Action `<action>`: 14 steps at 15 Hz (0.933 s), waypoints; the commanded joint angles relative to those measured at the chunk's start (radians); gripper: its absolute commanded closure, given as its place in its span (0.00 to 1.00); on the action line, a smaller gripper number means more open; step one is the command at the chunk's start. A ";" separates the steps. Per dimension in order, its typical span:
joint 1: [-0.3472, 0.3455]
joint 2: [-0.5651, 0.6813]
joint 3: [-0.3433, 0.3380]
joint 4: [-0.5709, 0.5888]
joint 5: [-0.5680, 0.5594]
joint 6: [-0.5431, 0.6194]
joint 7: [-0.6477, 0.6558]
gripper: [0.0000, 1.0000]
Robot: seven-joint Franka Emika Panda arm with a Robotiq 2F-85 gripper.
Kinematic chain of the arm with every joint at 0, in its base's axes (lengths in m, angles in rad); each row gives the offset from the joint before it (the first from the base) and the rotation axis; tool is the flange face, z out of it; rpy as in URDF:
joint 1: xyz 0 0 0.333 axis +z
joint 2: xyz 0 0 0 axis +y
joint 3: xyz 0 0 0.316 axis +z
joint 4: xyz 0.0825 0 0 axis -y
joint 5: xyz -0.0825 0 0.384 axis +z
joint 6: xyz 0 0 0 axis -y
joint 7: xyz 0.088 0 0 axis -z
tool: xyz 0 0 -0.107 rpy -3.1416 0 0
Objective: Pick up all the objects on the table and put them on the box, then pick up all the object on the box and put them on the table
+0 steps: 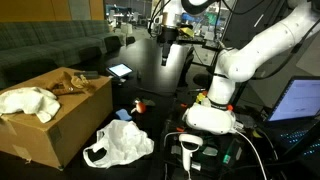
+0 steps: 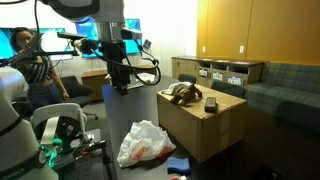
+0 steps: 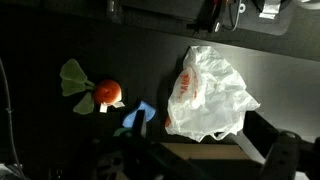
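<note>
Exterior view, box side: gripper point(image 1: 167, 45) hanging high over the table point(image 1: 150, 125), jaws standing apart and carrying nothing. White plastic bag point(image 1: 120, 143) lying crumpled on the table at 7 o'clock from the gripper, well below it and just beside the box point(image 1: 55, 125). Orange-red piece point(image 1: 140, 105) sitting near the bag, at 1 o'clock of it. White cloth point(image 1: 25, 100) and what is looking like the brown stick-like piece point(image 1: 75, 85) resting on the box top. Opposite exterior view: gripper point(image 2: 120, 78) showing well above the bag point(image 2: 145, 143), which is lying at 5 o'clock from it, close to the box point(image 2: 205, 125); flat blue square point(image 2: 180, 163) peeking out at 4 o'clock of the bag. Wrist view, looking down: bag point(image 3: 210, 90) filling the 3 o'clock side, its long axis running 12 to 6; orange-red piece point(image 3: 108, 93) lying at 9 o'clock of centre; blue square point(image 3: 135, 115) sitting between the 2, lower down. The fingers are reading too dark to make out here. Judging: 3 items are lying on the table for the 1 arm; the bag is looking the nearest target, calling for a descent shifted toward 3 o'clock, jaws closing across its short axis.
</note>
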 commanded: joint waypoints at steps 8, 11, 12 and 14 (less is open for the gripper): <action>-0.009 0.070 0.021 0.026 0.007 0.044 0.009 0.00; 0.003 0.182 0.032 0.053 0.005 0.124 0.000 0.00; 0.008 0.236 0.036 0.063 0.008 0.166 -0.005 0.00; 0.012 0.336 0.042 0.080 0.010 0.238 -0.010 0.00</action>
